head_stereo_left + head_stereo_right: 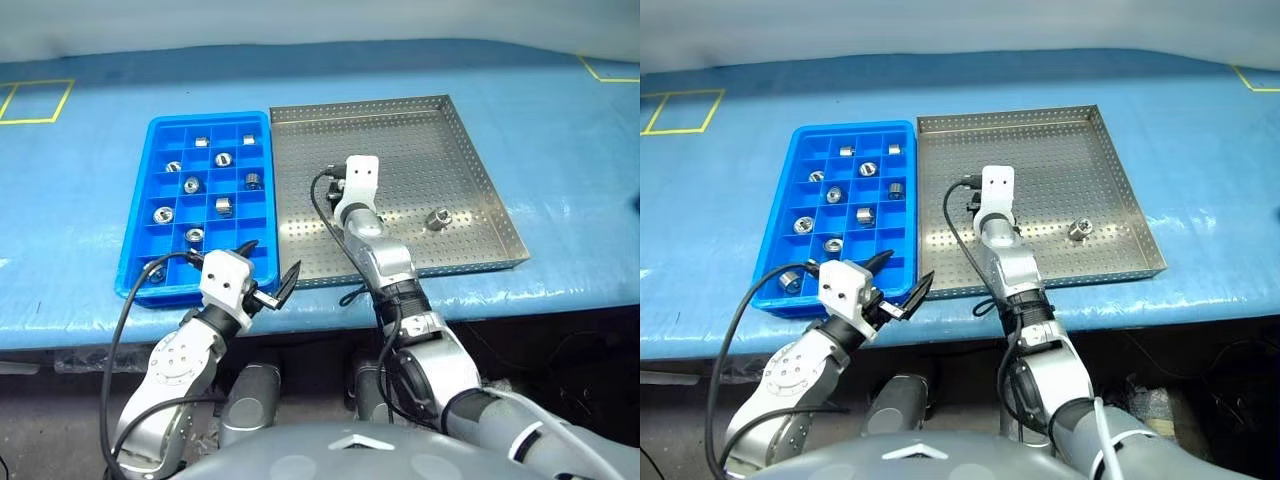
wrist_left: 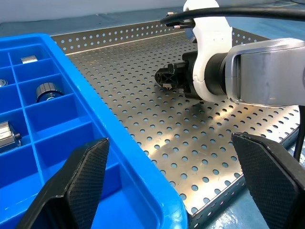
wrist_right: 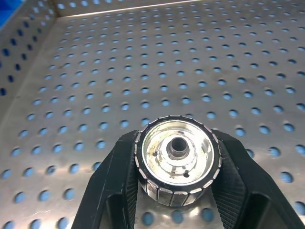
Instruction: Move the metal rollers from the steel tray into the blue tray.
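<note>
Right tool (image 3: pixel 177 164) is closed on one metal roller (image 3: pixel 177 160), its two black fingers (image 3: pixel 116 179) pressing the ribbed side wall from opposite sides, with the end face and dark centre hole turned toward the wrist camera. The grip sits over the steel tray (image 1: pixel 470 150), in its left part, near the blue tray (image 1: pixel 150 180). Whether the roller has cleared the perforated floor cannot be told.

Left tool (image 1: pixel 268 272) hangs with its jaws spread wide and empty at the near edge of the table (image 1: pixel 560 110), just in front of the blue tray's near right corner.

One more roller (image 1: pixel 437 218) lies loose in the right half of the steel tray. Several rollers (image 1: pixel 223 206) already sit in separate compartments of the blue tray.

Handling judgement: solid metal, so rigid and dense for its size; no risk of crushing. The polished end faces look slippery; the ribbed wall gives the better purchase. Take hold across the diameter, on the ribs, as here. Being round, it would likely roll if released on its side, so it should go well down into a compartment before letting go.
</note>
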Controlling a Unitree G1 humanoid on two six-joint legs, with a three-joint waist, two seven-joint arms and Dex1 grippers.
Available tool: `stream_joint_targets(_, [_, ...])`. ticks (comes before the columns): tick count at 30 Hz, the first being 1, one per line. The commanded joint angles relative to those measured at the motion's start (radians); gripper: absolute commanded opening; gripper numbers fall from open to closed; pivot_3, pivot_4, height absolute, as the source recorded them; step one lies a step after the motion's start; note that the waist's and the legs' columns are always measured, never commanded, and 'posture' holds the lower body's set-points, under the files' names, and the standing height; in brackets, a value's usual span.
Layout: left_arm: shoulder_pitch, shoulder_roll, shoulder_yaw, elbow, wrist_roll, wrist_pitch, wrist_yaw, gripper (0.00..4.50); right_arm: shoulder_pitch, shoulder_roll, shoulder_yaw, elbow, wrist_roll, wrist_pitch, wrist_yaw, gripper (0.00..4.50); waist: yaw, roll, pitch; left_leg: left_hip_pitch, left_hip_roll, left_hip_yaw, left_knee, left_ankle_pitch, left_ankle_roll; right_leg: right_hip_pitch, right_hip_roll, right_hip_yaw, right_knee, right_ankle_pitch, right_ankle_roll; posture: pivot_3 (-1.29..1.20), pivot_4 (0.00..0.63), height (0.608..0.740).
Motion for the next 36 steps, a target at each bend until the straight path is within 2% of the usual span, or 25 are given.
stream_joint_targets(1, [0.016,-0.025,0.025,-0.038,0.004,-0.040,0.033,4.50,0.037,0.050,0.101,-0.213,0.005,0.077,0.083,1.72,0.001,0.000,0.000,0.000,0.000,0.000,0.000,0.000,0.000,0.000,0.000,0.000,0.000,0.000,0.000,0.29,0.150,0.740])
stream_joint_targets(4, [0.044,-0.040,0.052,-0.046,0.032,-0.062,0.074,4.50,0.054,0.045,0.196,-0.395,0.068,0.183,0.217,1.72,0.006,0.000,0.000,-0.002,0.000,0.000,0.000,0.000,0.000,-0.001,0.000,0.000,0.000,0.000,0.000,0.30,0.150,0.740])
stream_joint_targets(8, [0.099,-0.062,0.098,-0.061,0.017,-0.114,0.087,4.50,0.038,0.030,0.301,-0.531,0.106,0.297,0.333,1.72,0.017,0.000,0.000,-0.001,0.000,-0.002,0.000,0.000,0.000,-0.001,0.000,-0.002,0.000,-0.001,-0.001,0.32,0.150,0.740])
stream_joint_targets(15, [0.152,-0.061,0.129,-0.076,0.011,-0.133,0.075,4.50,0.029,0.011,0.412,-0.503,0.074,0.333,0.422,1.72,0.045,0.000,0.000,-0.003,0.000,-0.003,0.001,0.000,-0.001,-0.001,0.000,-0.003,0.000,-0.001,-0.001,0.34,0.150,0.740])
stream_joint_targets(26, [0.130,-0.067,0.103,-0.053,-0.003,-0.132,0.048,4.50,0.057,-0.051,0.334,-0.512,0.018,0.399,0.403,1.72,0.067,0.000,0.000,-0.004,0.000,-0.003,0.000,-0.001,-0.001,-0.002,0.000,-0.004,-0.001,-0.001,-0.001,0.30,0.150,0.740])
stream_joint_targets(34, [0.097,-0.059,0.085,-0.029,-0.008,-0.124,0.028,4.50,0.098,-0.070,0.303,-0.601,0.033,0.484,0.423,4.39,0.054,0.000,0.000,-0.004,0.000,-0.003,0.000,-0.001,-0.001,-0.002,-0.001,-0.004,-0.001,-0.001,-0.001,0.26,0.150,0.740])
stream_joint_targets(36, [0.089,-0.057,0.083,-0.025,-0.010,-0.121,0.024,4.50,0.107,-0.064,0.296,-0.612,0.031,0.486,0.415,4.45,0.052,0.000,0.000,-0.004,0.000,-0.003,0.000,-0.001,-0.001,-0.002,-0.001,-0.004,-0.001,-0.001,-0.001,0.25,0.150,0.740])
